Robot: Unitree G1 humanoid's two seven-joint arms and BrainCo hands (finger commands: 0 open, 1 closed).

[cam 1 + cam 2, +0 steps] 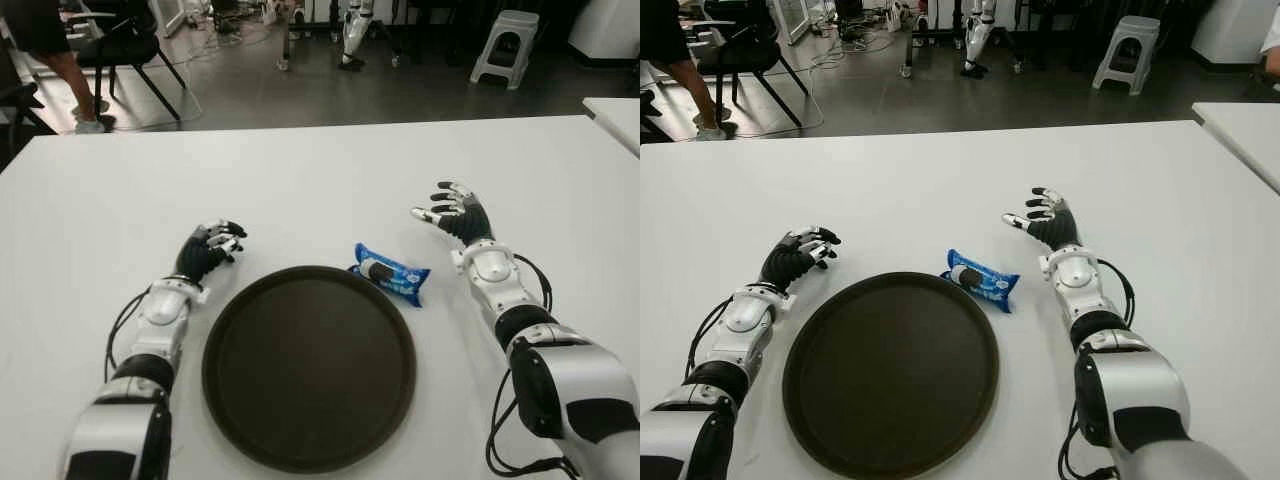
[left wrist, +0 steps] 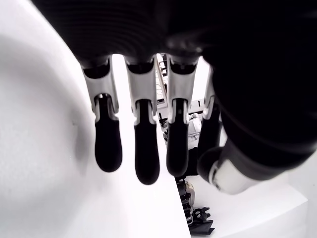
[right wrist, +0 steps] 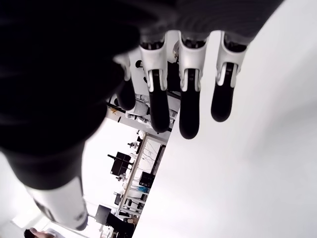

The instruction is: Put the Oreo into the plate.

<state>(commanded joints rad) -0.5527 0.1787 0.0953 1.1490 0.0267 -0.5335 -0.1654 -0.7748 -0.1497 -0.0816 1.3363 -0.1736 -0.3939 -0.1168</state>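
A blue Oreo packet [image 1: 392, 273] lies on the white table [image 1: 320, 180], touching the far right rim of the round dark plate [image 1: 309, 366]. My right hand [image 1: 452, 213] hovers just right of and beyond the packet, fingers spread and holding nothing; its wrist view shows straight fingers [image 3: 189, 106] over bare table. My left hand [image 1: 212, 248] sits to the left of the plate's far rim, fingers relaxed and holding nothing, as its wrist view shows with its fingers [image 2: 146, 144].
Beyond the table's far edge are a black chair [image 1: 125, 50] and a person's legs [image 1: 70, 75] at the left, and a grey stool [image 1: 505, 45] at the right. Another white table's corner [image 1: 615, 115] shows at the far right.
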